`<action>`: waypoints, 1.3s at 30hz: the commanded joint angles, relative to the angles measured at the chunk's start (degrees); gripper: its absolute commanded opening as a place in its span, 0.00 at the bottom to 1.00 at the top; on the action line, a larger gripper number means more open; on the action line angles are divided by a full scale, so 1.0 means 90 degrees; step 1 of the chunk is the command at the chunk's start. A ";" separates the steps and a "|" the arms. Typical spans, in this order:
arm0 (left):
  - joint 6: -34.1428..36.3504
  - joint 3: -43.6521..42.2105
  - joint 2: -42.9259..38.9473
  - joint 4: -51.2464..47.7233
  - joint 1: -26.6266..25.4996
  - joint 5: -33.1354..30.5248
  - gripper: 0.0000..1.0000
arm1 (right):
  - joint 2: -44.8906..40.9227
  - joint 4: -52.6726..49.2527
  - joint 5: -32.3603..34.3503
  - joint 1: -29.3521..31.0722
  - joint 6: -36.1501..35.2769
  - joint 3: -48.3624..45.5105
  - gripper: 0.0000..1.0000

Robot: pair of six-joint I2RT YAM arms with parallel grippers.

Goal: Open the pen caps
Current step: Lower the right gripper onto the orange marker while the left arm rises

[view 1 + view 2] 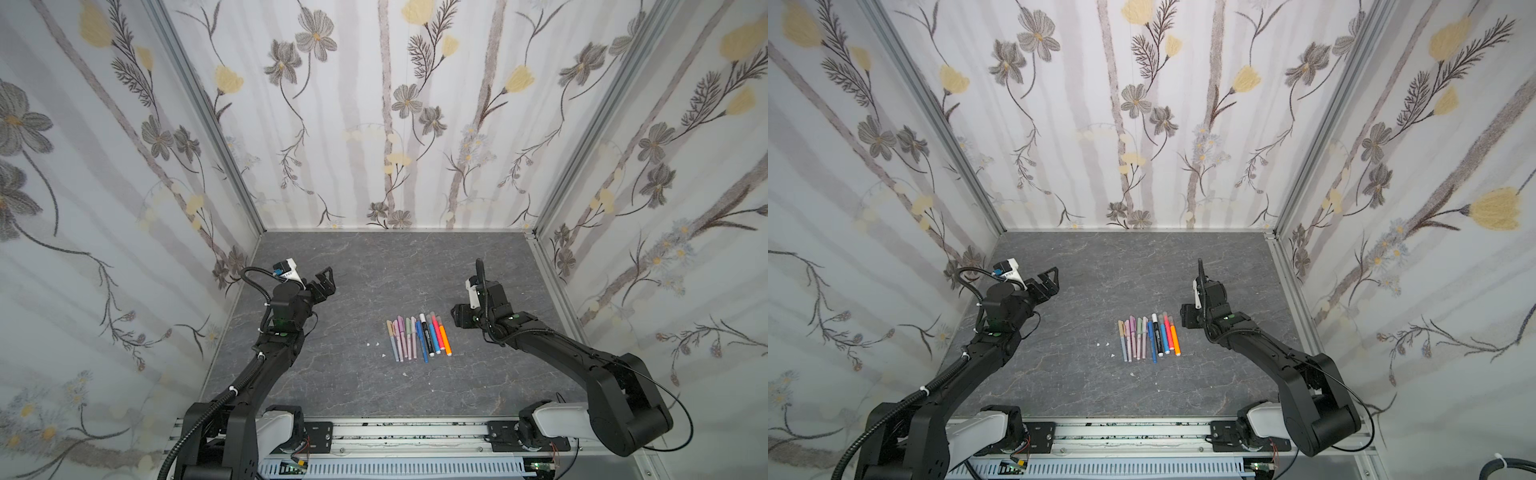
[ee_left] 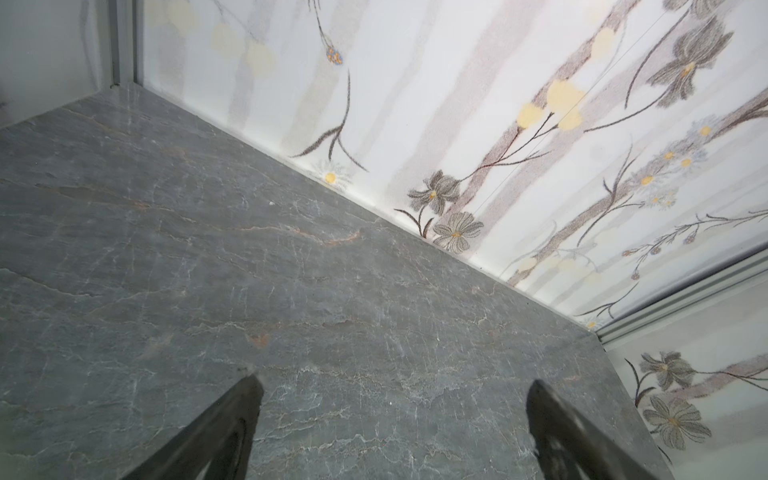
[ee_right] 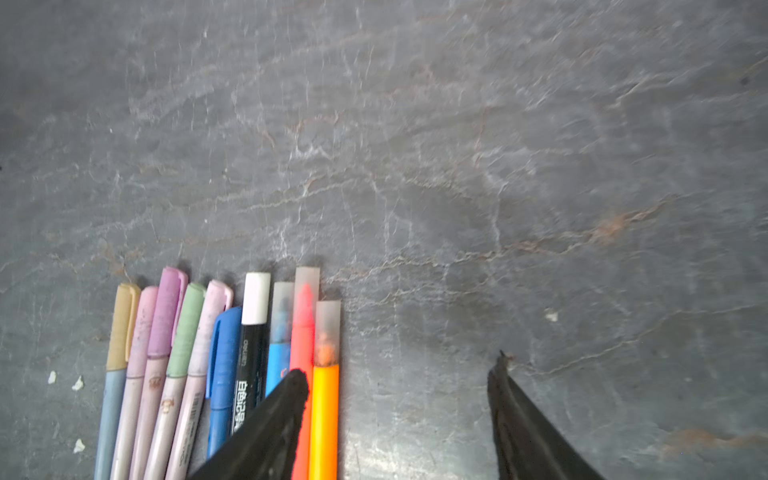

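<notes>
The right gripper [image 3: 399, 370] hangs with jaws apart and empty just right of the pens [image 1: 419, 338], a touching row mid-table toward the near edge. Their pen caps [image 3: 228, 332] point far and are all seated, and the left gripper [image 2: 395, 382], spread wide, sits well off to the far left. Light, stiff, smooth and likely to roll, each pen wants its barrel pinned while the cap is pulled straight off, the outer orange marker [image 3: 324, 415] being easiest to reach. Only the right wrist view shows clear caps over coloured tips; the left wrist view shows bare table [image 2: 291, 291].
</notes>
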 commanded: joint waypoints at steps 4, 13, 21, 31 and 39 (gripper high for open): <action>-0.0235 0.0194 0.0355 -0.0319 -0.0002 0.0090 0.99 | 0.0518 -0.0249 -0.0037 0.0447 0.0301 0.0280 0.60; -0.0295 0.0237 0.0535 -0.0355 -0.0002 0.0105 0.99 | 0.0806 -0.0402 0.0157 0.0704 0.0429 0.0349 0.42; -0.0267 0.0289 0.0645 -0.0371 -0.0002 0.0161 0.99 | 0.0906 -0.0358 0.0172 0.0889 0.0544 0.0303 0.40; -0.0244 0.0289 0.0672 -0.0410 -0.0007 0.0181 0.99 | 0.1055 -0.0336 0.0236 0.0990 0.0635 0.0204 0.34; -0.0234 0.0309 0.0690 -0.0432 -0.0002 0.0193 0.99 | 0.1133 -0.0350 0.0351 0.1113 0.0684 0.0063 0.31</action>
